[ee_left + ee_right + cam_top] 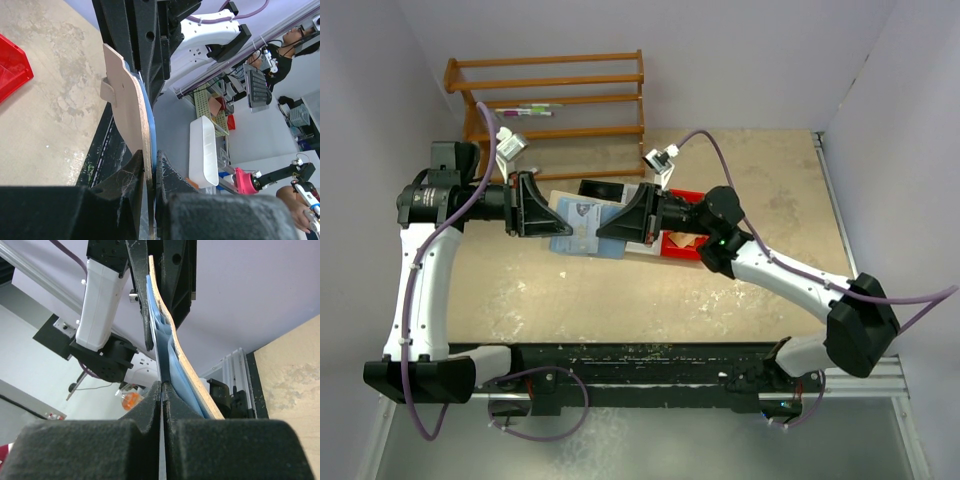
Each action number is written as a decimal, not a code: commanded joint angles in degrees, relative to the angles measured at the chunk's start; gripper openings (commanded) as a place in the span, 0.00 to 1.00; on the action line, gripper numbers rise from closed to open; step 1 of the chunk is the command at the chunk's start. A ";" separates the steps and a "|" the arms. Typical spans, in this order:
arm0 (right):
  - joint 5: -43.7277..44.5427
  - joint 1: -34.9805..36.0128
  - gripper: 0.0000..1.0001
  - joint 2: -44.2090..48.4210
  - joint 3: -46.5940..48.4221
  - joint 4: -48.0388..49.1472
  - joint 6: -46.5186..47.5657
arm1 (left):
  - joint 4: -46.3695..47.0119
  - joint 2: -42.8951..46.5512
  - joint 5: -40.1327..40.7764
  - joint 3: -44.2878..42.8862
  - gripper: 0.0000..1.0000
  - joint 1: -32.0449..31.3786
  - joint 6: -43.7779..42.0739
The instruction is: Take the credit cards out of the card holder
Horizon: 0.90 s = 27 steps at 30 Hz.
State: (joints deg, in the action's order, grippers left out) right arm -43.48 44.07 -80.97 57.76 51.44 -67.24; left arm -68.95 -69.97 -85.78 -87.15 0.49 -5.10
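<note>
1. You get a black rail (pixel 650 360) along the near edge, carrying both arm bases. Past it is a worn beige table (pixel 620 300) with pale scuffs.
2. The card holder (pixel 580 235) is over mid-table, held between the two grippers. It is opened out, with its long axis running left-right. It is clear of the table.
3. The bluish sleeves face up to the top camera, the tan cover (pixel 127 115) is on the other side, and the snap tab (pixel 107 90) sticks off the cover.
4. One credit card (pixel 582 213), a pale face with a small crest, still sits in the sleeves.
5. The left gripper (pixel 552 215) is on the holder's left end. Its jaws are closed tight on the tan cover and blue layer together.
6. The right gripper (pixel 608 230) is on the right end. Its jaws are pressed together on one thin pale-blue layer (pixel 161 385), and the tan cover passes outside the finger. You can't tell whether that layer is a sleeve or a card.
7. The red bin (pixel 688 197) is just right of the holder, under the right wrist. Something pale lies in it, mostly hidden.
8. The wooden rack (pixel 550 100) is far left, with pens (pixel 530 112) on a rung.
9. Pale lilac walls close the far and right sides.
</note>
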 commanded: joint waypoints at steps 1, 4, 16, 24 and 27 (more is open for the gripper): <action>-0.96 -1.02 0.00 2.67 -2.24 6.37 -1.74 | 0.21 0.60 -6.25 -1.09 0.04 0.04 -0.28; -0.60 -1.13 0.00 3.22 -2.75 6.23 -1.59 | 0.43 0.59 -5.54 -1.04 0.05 0.04 -0.12; 0.14 -5.34 0.00 9.52 -7.77 -6.00 4.62 | 3.08 0.89 23.12 -3.64 0.00 0.04 -0.44; -0.09 -16.58 0.00 11.56 -10.94 -19.43 9.03 | 3.79 1.33 38.46 -5.39 0.00 0.04 -3.24; 5.20 -17.11 0.00 10.05 -6.99 -31.30 17.56 | 3.15 1.52 38.70 -6.00 0.00 0.04 -4.12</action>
State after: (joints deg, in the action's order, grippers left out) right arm -42.72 28.03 -70.65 46.54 33.78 -59.90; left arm -67.33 -69.87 -50.78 -90.24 0.47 -6.76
